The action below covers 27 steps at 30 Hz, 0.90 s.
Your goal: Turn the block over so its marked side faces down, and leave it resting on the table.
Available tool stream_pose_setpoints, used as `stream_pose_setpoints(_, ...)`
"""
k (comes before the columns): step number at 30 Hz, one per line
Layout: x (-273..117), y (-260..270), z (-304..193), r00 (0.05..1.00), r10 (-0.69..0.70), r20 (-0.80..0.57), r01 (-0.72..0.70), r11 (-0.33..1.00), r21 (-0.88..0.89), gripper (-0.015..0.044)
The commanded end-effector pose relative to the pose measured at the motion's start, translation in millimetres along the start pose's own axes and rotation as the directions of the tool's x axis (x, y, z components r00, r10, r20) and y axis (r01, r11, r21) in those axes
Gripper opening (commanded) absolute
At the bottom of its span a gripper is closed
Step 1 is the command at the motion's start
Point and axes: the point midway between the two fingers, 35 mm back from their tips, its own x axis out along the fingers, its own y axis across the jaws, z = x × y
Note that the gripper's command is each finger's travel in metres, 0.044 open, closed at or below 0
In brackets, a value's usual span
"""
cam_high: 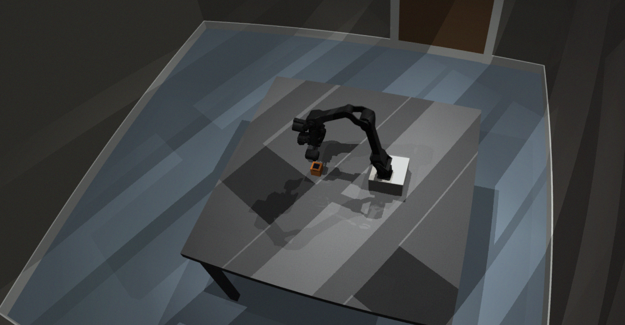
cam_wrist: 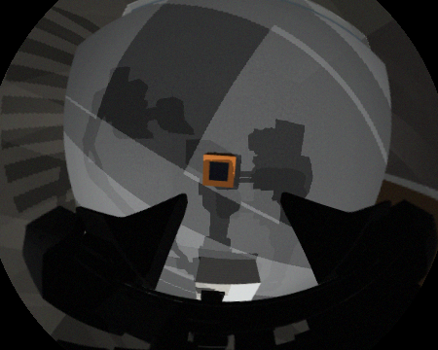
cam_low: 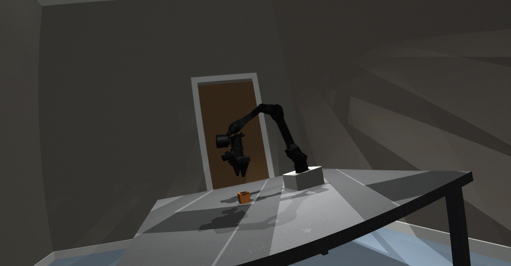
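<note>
A small orange block (cam_high: 316,172) (cam_low: 244,197) (cam_wrist: 219,185) rests on the grey table (cam_high: 349,253) (cam_low: 321,221) (cam_wrist: 326,107). A dark square mark (cam_high: 316,166) (cam_wrist: 219,171) is on its top side, facing up. My gripper (cam_low: 240,176) (cam_wrist: 235,198) points down above the block, with a gap between the fingertips and the block. The gripper is open and empty, its two black fingers wide apart in the wrist view. In the wrist view the block shows beyond the fingertips, near the middle between them.
The arm's white base box (cam_high: 397,170) (cam_low: 309,179) (cam_wrist: 229,269) stands on the table to the right of the block in the top and exterior views. Shadows of the arm lie across the table around the block. A brown door (cam_high: 446,12) (cam_low: 224,121) is in the wall behind.
</note>
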Motion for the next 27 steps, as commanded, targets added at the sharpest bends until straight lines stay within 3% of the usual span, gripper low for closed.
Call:
stream_pose_setpoints(1,15,15,8,0.999,0.001,-0.048,0.003,0.996,0.088,0.0440)
stream_pose_setpoints(7,18,15,8,0.999,0.001,-0.048,0.003,0.996,0.088,0.0440)
stream_pose_setpoints(11,50,19,7,0.999,0.001,-0.048,0.003,0.996,0.088,0.0440)
stream_pose_setpoints(27,65,18,3,0.999,0.001,-0.048,0.003,0.996,0.088,0.0440)
